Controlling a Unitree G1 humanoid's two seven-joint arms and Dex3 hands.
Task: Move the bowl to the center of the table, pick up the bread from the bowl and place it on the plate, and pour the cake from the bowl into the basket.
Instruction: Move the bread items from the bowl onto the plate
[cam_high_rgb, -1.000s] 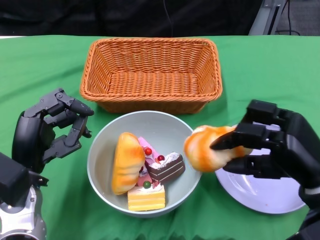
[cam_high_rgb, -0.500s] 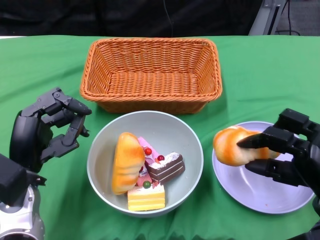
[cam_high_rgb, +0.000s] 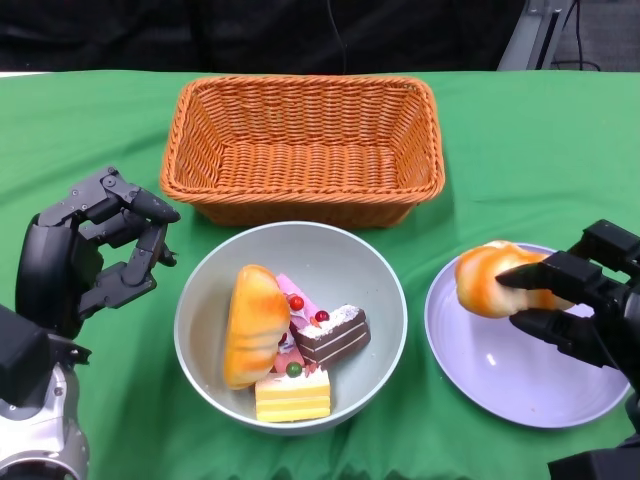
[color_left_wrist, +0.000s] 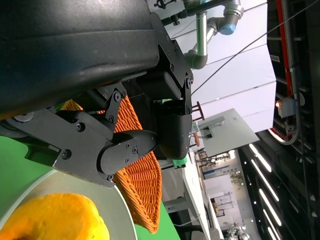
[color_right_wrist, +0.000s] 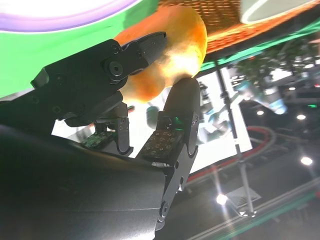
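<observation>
Carried outward across the last second, the round bread roll (cam_high_rgb: 487, 279) has gone with the right hand (cam_high_rgb: 575, 300) from above the right rim of the bowl (cam_high_rgb: 385, 268) to a spot over the inner edge of the plate (cam_high_rgb: 500, 375), while the left hand (cam_high_rgb: 95, 250) has barely shifted beside the bowl. That right hand is grasping the roll between its fingers (cam_high_rgb: 535, 275), and the right wrist view confirms it, with black fingers (color_right_wrist: 182, 107) pressed against the orange crust of the roll (color_right_wrist: 175, 47). From the head view the roll appears to sit just above the plate and not on it, though the gap cannot be judged with certainty.

What the coming move turns on is simple: the plate lies directly beneath the roll and slightly back toward the wrist of the right hand, so a short descent and a release should set the bread down. A small draw toward the wrist would likely land it nearer the plate's middle and further from its edge.

The left hand hangs with its fingers nearly closed, just beside the bowl's left side, grasping nothing. It is the nearer hand to the long loaf (cam_high_rgb: 252, 325) that lies beside the cake pieces (cam_high_rgb: 310, 360) in the bowl, its long axis running roughly away from the robot. The basket (cam_high_rgb: 300, 150) stands beyond the bowl on the green surface (cam_high_rgb: 540, 150)
</observation>
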